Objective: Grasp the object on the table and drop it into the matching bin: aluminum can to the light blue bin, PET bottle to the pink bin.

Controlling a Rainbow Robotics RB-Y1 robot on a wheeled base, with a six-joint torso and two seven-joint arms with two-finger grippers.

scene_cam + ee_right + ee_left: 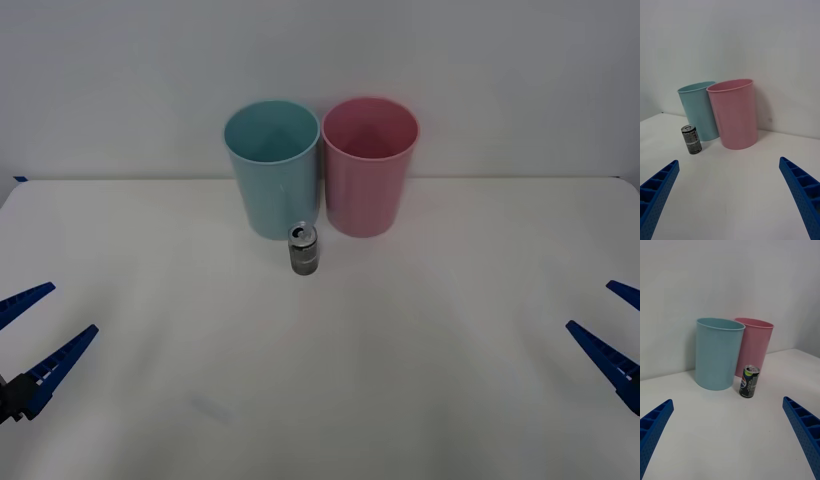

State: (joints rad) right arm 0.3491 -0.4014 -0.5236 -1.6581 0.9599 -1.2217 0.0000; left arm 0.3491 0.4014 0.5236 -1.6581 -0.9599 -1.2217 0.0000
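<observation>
A small aluminum can (303, 249) with dark sides and a shiny pull-tab top stands upright on the white table (320, 400), just in front of the gap between the two bins. The light blue bin (272, 168) stands at the back, left of the pink bin (369, 165); they touch or nearly touch. My left gripper (32, 332) is open high above the table's left edge, far from the can. My right gripper (610, 325) is open at the right edge. The wrist views show the can (691, 139) (749, 381), the blue bin (700, 110) (718, 352) and the pink bin (735, 112) (759, 345).
A plain white wall rises behind the bins. Bare tabletop spreads wide between both grippers and the can.
</observation>
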